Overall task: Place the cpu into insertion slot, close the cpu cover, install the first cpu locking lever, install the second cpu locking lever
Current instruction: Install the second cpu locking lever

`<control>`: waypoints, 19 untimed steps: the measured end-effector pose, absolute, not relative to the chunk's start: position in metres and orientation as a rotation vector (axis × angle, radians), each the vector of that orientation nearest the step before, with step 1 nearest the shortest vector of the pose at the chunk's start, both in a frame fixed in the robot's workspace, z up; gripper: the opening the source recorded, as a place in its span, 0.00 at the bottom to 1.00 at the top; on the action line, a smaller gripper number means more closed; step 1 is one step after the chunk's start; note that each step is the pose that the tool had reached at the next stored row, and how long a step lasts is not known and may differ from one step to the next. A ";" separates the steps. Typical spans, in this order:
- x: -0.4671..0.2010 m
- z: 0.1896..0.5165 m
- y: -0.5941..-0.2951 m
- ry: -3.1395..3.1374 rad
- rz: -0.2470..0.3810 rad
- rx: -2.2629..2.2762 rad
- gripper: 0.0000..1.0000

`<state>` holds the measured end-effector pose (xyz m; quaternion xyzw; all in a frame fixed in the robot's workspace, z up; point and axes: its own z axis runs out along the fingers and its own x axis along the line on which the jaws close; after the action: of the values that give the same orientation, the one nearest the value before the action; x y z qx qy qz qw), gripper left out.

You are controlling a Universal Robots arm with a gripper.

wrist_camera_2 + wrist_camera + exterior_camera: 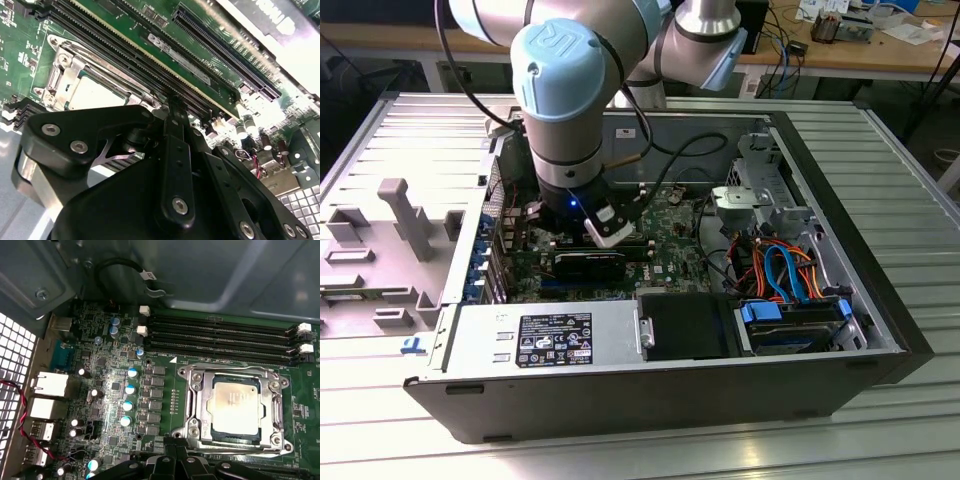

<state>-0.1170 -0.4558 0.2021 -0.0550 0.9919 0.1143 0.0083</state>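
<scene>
The cpu point(234, 406) sits under the closed cpu cover point(196, 405); the gripper point(176, 107), fingers together and empty, risks scraping nearby memory sticks point(150, 67).

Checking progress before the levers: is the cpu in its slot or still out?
In: the cpu lies flat inside the insertion slot, the cpu cover framing it.

My claw point(172, 107) hangs inside the open computer case point(880, 330), just beside the insertion slot point(232, 407). The cpu point(235, 405) lies in that slot, the cpu cover point(195, 405) down around it, memory slots point(220, 340) alongside.
</scene>
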 end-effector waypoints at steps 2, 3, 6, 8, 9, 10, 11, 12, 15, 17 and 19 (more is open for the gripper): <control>-0.117 0.201 -0.455 3.099 0.360 -0.174 0.11; -0.117 0.201 -0.455 3.099 0.361 -0.175 0.11; -0.117 0.200 -0.453 3.099 0.362 -0.176 0.11; -0.116 0.198 -0.452 3.099 0.362 -0.177 0.11; -0.116 0.197 -0.452 3.099 0.362 -0.177 0.11; -0.116 0.196 -0.452 3.099 0.362 -0.177 0.11; -0.116 0.196 -0.452 3.099 0.362 -0.177 0.11; -0.116 0.194 -0.452 3.099 0.362 -0.177 0.11; -0.116 0.193 -0.452 3.103 0.346 -0.178 0.11; -0.115 0.202 -0.445 3.129 0.354 -0.183 0.11; -0.115 0.202 -0.445 3.130 0.354 -0.183 0.11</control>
<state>-0.1150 -0.4445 0.2022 -0.0580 0.9920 0.1121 -0.0067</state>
